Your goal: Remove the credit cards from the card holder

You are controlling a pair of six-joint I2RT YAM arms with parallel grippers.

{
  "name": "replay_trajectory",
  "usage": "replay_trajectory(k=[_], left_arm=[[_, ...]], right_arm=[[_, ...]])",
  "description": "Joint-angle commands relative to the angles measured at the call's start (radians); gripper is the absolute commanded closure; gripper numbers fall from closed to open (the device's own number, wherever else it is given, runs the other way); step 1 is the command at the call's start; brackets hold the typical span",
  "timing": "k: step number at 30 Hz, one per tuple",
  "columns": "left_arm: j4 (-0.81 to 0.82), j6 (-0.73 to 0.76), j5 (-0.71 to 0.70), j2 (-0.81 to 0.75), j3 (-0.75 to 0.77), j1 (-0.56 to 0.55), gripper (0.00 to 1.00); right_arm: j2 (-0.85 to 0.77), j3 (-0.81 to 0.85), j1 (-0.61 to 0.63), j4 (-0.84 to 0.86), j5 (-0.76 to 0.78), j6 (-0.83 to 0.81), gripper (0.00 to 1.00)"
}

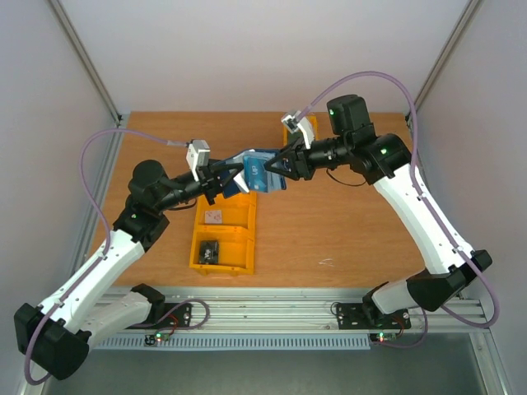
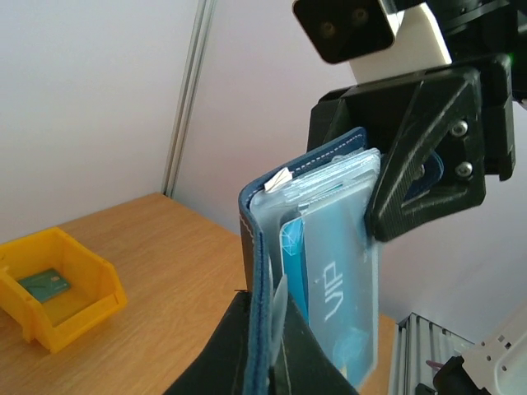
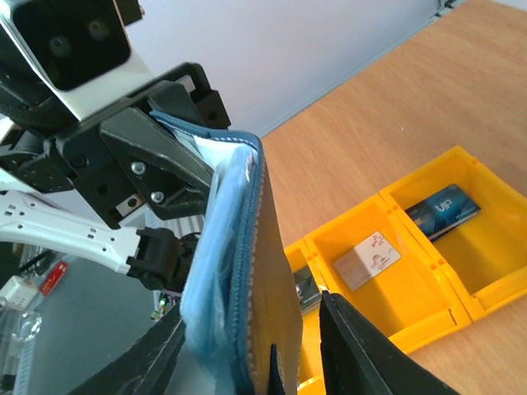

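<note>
The card holder (image 1: 257,171) hangs in mid-air over the table's middle, between both grippers. It stands on edge, showing a navy stitched rim (image 2: 257,247) and clear pale pockets. A teal credit card marked VIP (image 2: 329,284) sits inside one pocket. My left gripper (image 2: 268,329) is shut on the holder's left end, also seen from above (image 1: 233,177). My right gripper (image 3: 251,317) straddles the holder's other end (image 3: 247,247), open, with a gap between its right finger (image 3: 362,354) and the brownish cover. From above it is at the holder's right end (image 1: 276,167).
A yellow bin (image 1: 244,265) with compartments lies under the grippers. It holds a pale card (image 3: 367,259), a dark blue VIP card (image 3: 440,210) and a dark card (image 1: 207,251). Another yellow bin (image 2: 90,300) holds a green card (image 2: 45,285).
</note>
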Motion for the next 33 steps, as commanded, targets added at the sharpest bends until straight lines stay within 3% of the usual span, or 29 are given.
replay_trajectory(k=[1,8,13,21,23,27,30,31,33], left_arm=[[0.048,0.014,0.012,-0.016,-0.003,0.003,1.0],[0.011,0.019,-0.023,-0.009,0.005,0.003,1.0],[-0.033,0.068,-0.12,-0.002,0.009,0.003,1.0],[-0.024,0.051,-0.112,0.005,0.014,0.003,1.0],[-0.023,0.052,-0.117,0.008,0.012,0.003,1.0],[-0.023,0.045,-0.113,0.009,0.014,0.003,1.0],[-0.029,0.04,-0.138,0.01,0.012,0.003,1.0],[-0.036,0.041,-0.178,0.011,0.011,0.003,0.95],[-0.052,0.049,-0.264,0.012,0.008,0.003,0.76]], right_arm=[[-0.003,-0.033,-0.002,0.027,-0.002,0.022,0.61],[-0.002,-0.081,0.0,0.096,-0.027,0.06,0.48],[-0.009,-0.108,0.035,0.141,0.037,0.075,0.47],[0.012,-0.111,0.044,0.116,0.064,0.068,0.49],[0.014,-0.114,0.045,0.106,0.063,0.066,0.56],[0.015,-0.113,0.045,0.11,0.072,0.075,0.9],[0.02,-0.101,0.041,0.11,0.085,0.082,0.99],[0.024,-0.097,0.038,0.109,0.087,0.091,0.99],[0.025,-0.09,0.027,0.105,0.092,0.104,0.99]])
